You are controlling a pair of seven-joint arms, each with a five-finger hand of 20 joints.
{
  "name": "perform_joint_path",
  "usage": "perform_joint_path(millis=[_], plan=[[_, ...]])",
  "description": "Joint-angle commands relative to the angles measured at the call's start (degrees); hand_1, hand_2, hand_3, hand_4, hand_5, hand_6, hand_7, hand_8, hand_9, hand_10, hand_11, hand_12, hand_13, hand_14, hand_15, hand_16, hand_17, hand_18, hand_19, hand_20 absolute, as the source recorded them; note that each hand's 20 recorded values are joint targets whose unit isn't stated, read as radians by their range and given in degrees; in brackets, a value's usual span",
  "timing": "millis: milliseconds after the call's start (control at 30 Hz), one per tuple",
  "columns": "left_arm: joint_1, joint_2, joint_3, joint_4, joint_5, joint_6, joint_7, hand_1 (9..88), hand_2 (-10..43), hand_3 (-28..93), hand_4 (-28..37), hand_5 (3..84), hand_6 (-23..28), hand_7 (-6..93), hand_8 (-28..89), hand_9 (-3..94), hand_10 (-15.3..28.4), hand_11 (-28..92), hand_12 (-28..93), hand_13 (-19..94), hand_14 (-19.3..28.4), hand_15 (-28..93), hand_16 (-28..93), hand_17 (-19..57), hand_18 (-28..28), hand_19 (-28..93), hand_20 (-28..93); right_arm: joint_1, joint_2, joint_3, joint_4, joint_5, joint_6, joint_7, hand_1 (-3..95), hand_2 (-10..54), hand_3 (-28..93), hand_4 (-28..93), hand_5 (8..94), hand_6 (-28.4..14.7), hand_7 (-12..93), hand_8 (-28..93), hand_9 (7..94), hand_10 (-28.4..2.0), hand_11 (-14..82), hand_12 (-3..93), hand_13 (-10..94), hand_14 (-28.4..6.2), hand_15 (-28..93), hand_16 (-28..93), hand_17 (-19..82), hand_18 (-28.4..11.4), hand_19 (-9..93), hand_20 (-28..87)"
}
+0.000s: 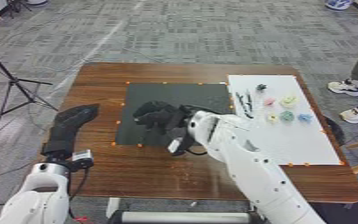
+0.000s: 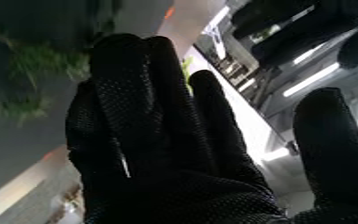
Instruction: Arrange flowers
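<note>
In the head view, my right hand (image 1: 158, 114) is over the dark mat (image 1: 140, 92); what lies beneath it is hidden. In the right wrist view, the right hand (image 2: 171, 120) has nearly straight fingers, its thumb apart, with green sprigs (image 2: 47, 62) beyond it. My left hand (image 1: 76, 116) stays over the table's left side, fingers partly bent. On the white sheet (image 1: 291, 145) lie a pink flower (image 1: 269, 101), a pale yellow flower (image 1: 288, 102), a green flower (image 1: 286, 116), a blue flower (image 1: 305, 117), a small yellow flower (image 1: 272, 118) and dark stems (image 1: 246, 103).
A small dark object (image 1: 261, 87) sits near the white sheet's far end. Orange markers edge the mat and the sheet on the brown table (image 1: 184, 175). A black tripod (image 1: 14, 80) stands on the floor left of the table.
</note>
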Motion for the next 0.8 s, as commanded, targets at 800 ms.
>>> perform_joint_path(millis=[800], plan=[[-1.71, -0.41, 0.92, 0.63, -0.09, -0.56, 0.91, 27.9, -1.5, 69, -16.6, 50.3, 4.3, 18.7, -7, 44.2, 12.8, 21, 12, 34, 17.0, 20, 1, 5.6, 12.8, 12, 18, 3.02, -4.71, -0.22, 6.15, -14.15, -0.64, -5.44, 9.7, 13.3, 66, -14, 38.1, -4.4, 14, -8, 64.4, -16.2, 8.2, 11.4, 68, -17.7, 59, 33, 30, -28.4, 75, 53]])
